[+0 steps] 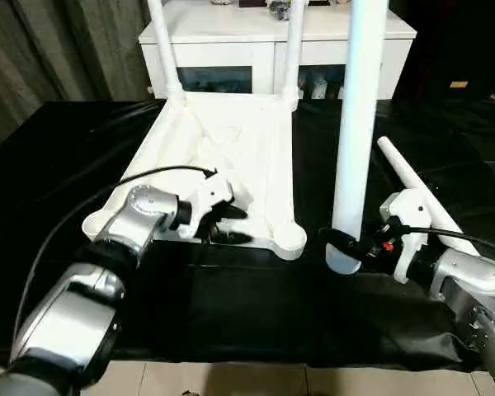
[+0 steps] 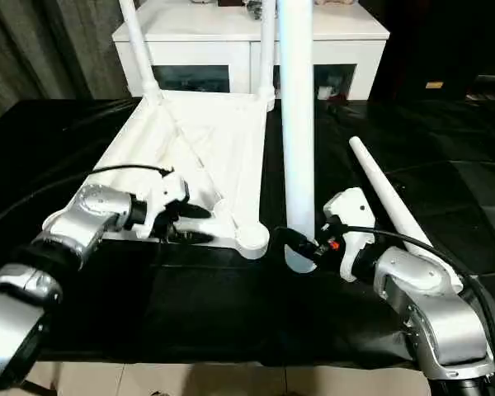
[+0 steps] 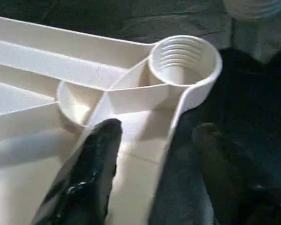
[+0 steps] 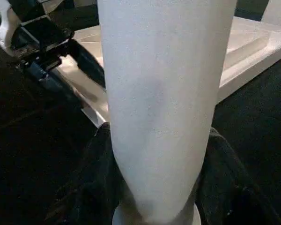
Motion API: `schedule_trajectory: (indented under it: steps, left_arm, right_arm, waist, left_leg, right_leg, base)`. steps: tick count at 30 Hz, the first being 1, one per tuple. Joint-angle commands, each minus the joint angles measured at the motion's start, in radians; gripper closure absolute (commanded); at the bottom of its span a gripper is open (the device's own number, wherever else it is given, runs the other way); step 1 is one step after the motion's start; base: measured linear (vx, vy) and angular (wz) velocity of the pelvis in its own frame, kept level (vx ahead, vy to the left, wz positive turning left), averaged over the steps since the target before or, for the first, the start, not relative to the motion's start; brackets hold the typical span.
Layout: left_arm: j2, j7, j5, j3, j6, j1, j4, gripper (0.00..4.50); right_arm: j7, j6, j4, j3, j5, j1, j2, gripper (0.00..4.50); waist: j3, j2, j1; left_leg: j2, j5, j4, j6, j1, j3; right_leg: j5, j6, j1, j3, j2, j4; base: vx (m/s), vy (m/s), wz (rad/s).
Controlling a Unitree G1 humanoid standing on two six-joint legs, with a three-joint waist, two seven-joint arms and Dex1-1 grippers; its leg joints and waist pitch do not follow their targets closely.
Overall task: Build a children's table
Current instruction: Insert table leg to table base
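Two legs in, a third held upright — roughly halfway through the build.

The table top (image 1: 231,157) lies underside-up on the black-covered worktop (image 1: 231,305), with two legs (image 1: 293,58) already standing in its far corner sockets. The near right socket (image 3: 185,58) is empty, its threads showing, and the near left corner looks unfilled as well, though the left arm partly hides it. The left tool (image 1: 223,224) straddles the near rim of the top, one finger (image 3: 91,173) inside and the other outside, apparently bracing it — whether it pinches the rim I cannot tell. The right tool (image 1: 342,243) is closed around the third leg (image 1: 359,124), held upright just beside the empty socket, not yet over it. A fourth leg (image 1: 417,186) lies on the worktop near the right arm, still to be fitted.
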Motion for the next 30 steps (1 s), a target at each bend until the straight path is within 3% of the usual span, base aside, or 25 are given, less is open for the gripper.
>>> schedule_trajectory:
  steps: [1, 3, 10, 21, 30]
  left_arm:
    - [0.000, -0.008, 0.023, 0.006, -0.014, -0.022, 0.020, 1.90]
    - [-0.002, -0.033, 0.047, -0.007, -0.035, -0.031, 0.044, 2.01]
    - [-0.018, -0.057, 0.073, -0.020, -0.080, -0.051, 0.107, 2.60]
    - [-0.025, -0.032, 0.156, -0.051, -0.125, -0.063, 0.159, 3.50]
    - [-0.017, -0.023, 0.226, -0.083, -0.154, -0.060, 0.182, 4.17]
  right_arm:
    - [0.010, -0.002, -0.018, 0.001, 0.000, -0.015, -0.011, 2.64]
    - [0.012, -0.005, -0.019, 0.005, -0.004, -0.012, -0.012, 2.64]
    - [0.011, -0.008, -0.023, 0.004, -0.005, -0.006, -0.016, 2.64]
    - [0.018, -0.019, -0.013, 0.014, -0.018, -0.015, -0.017, 2.64]
    - [0.024, -0.031, 0.001, 0.022, -0.030, -0.027, -0.015, 2.64]
  waist:
    - [-0.067, -0.019, 0.005]
    - [-0.067, -0.014, 0.004]
    - [-0.065, -0.011, 0.004]
    - [-0.064, -0.016, 0.004]
    - [-0.064, -0.017, 0.004]
  left_leg:
    - [0.004, -0.267, -0.070, 0.053, 0.006, 0.003]
    - [0.004, -0.267, -0.071, 0.052, 0.007, 0.002]
    - [0.006, -0.296, -0.073, 0.044, 0.009, 0.001]
    - [0.006, -0.302, -0.075, 0.046, 0.008, 0.000]
    - [0.008, -0.288, -0.075, 0.053, 0.006, 0.000]
  right_leg:
    - [-0.341, -0.201, 0.052, 0.024, -0.035, -0.069]
    - [-0.335, -0.202, 0.053, 0.023, -0.035, -0.069]
    - [-0.336, -0.211, 0.053, 0.024, -0.036, -0.072]
    - [-0.362, -0.200, 0.053, 0.023, -0.037, -0.075]
    - [-0.327, -0.214, 0.054, 0.025, -0.038, -0.071]
  base:
    - [0.000, 0.000, 0.00]
    - [0.000, 0.000, 0.00]
    - [0.000, 0.000, 0.00]
    - [0.000, 0.000, 0.00]
    - [0.000, 0.000, 0.00]
